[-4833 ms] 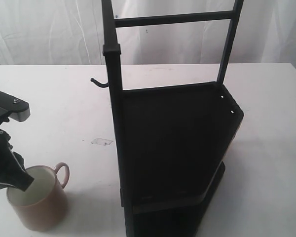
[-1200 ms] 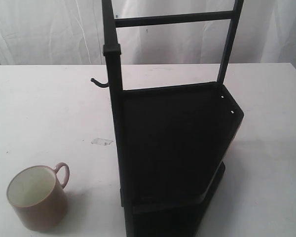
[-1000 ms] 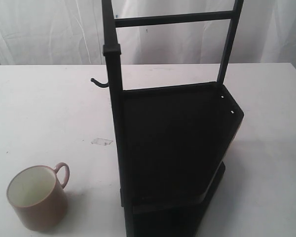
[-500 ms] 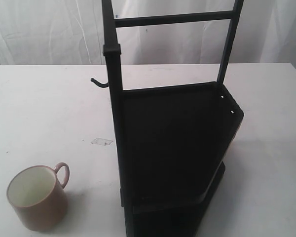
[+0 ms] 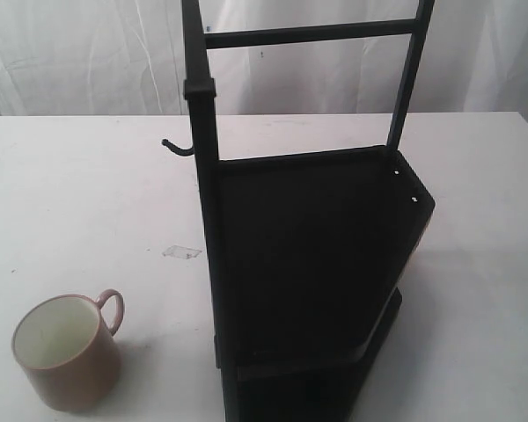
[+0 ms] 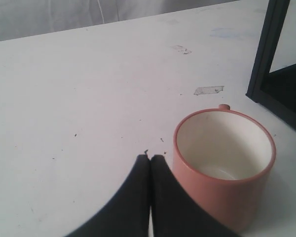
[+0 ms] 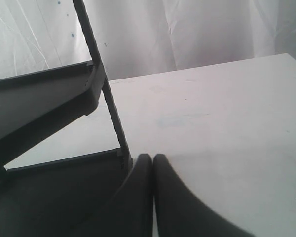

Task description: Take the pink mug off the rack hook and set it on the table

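The pink mug (image 5: 66, 352) stands upright on the white table (image 5: 88, 202) at the front left, mouth up, handle toward the rack (image 5: 317, 264). The rack hook (image 5: 176, 147) juts bare from the black post. Neither arm shows in the exterior view. In the left wrist view my left gripper (image 6: 150, 157) is shut and empty, its tips right beside the pink mug (image 6: 224, 163) and outside it. My right gripper (image 7: 153, 157) is shut with nothing in it, beside the rack (image 7: 49, 98) and above the table (image 7: 227, 128).
A small strip of clear tape (image 5: 181, 252) lies on the table between the mug and the rack's post. White curtains (image 5: 88, 53) hang behind the table's far edge. The rack's dark shelves fill the middle of the exterior view.
Some seconds ago my left gripper stood at the mug's rim in the exterior view; it has since left that view. Over the last second nothing has moved.
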